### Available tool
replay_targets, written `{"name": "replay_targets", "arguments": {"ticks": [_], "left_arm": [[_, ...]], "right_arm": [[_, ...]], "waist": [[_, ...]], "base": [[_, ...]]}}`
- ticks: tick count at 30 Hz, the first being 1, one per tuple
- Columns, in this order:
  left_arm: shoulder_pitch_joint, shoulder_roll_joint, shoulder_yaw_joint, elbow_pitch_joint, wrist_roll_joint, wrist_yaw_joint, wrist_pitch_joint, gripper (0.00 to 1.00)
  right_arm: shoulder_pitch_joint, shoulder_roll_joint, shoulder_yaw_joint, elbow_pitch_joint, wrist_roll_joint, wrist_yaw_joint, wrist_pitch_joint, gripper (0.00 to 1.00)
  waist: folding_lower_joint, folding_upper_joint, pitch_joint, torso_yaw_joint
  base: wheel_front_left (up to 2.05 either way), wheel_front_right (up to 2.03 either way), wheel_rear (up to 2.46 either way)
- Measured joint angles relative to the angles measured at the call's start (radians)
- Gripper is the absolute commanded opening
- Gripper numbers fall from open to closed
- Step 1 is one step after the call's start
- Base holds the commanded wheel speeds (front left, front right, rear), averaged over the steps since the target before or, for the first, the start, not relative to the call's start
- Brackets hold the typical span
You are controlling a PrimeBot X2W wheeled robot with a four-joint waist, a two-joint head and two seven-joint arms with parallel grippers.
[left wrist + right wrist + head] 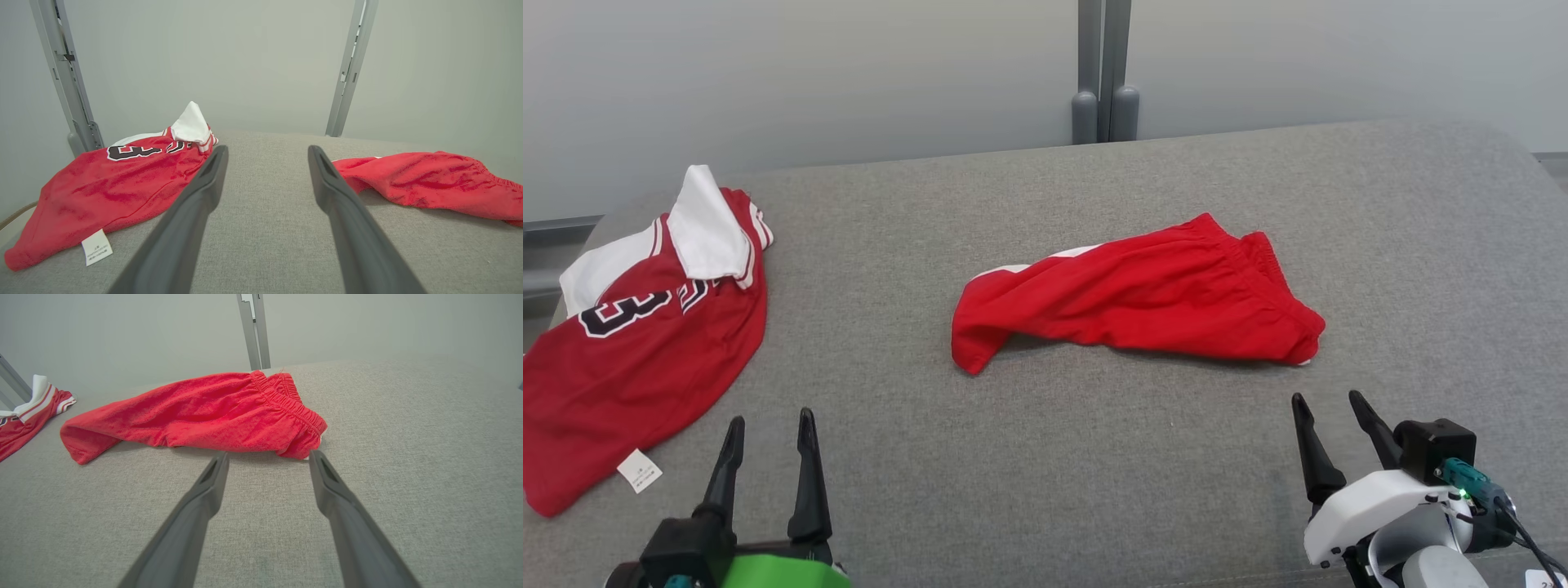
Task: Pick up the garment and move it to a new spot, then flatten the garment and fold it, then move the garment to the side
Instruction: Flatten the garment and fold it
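1. Red jersey (645, 351) is lying at the tabletop's (1045, 474) left, showing a black "3"; the print on its white tag (639, 471) is unreadable.
2. Red shorts (1135, 298) are lying bunched mid-tabletop.
3. Left pincer (772, 418) and right pincer (1325, 398) are gaping wide, gripping nothing.

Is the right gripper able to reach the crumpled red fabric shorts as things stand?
Probably yes: the open right gripper sits just short of the red fabric shorts at their waistband end, with bare grey upholstered surface between them.
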Motion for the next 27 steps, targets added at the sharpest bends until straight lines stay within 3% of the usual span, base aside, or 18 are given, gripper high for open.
{"name": "replay_targets", "arguments": {"ticks": [7,17,27], "left_arm": [[0.075,-0.013,0.051,0.020,0.044,-0.032,0.000,1.00],[0.089,-0.033,0.047,0.057,0.073,-0.068,0.000,1.00],[0.085,-0.041,0.013,0.100,0.079,-0.100,0.000,1.00]], "right_arm": [[0.001,0.000,0.011,0.012,0.004,0.000,-0.013,1.00],[-0.003,0.000,0.012,0.014,-0.019,0.000,0.012,1.00],[-0.150,-0.016,-0.049,0.055,-0.078,0.000,0.272,1.00]], "waist": [[0.0000,0.0000,-0.009,0.022],[0.0000,0.0000,-0.019,0.080],[0.0000,0.0000,-0.010,0.143]], "base": [[0.00,0.00,0.00],[0.00,0.00,0.00],[0.00,0.00,0.00]]}}
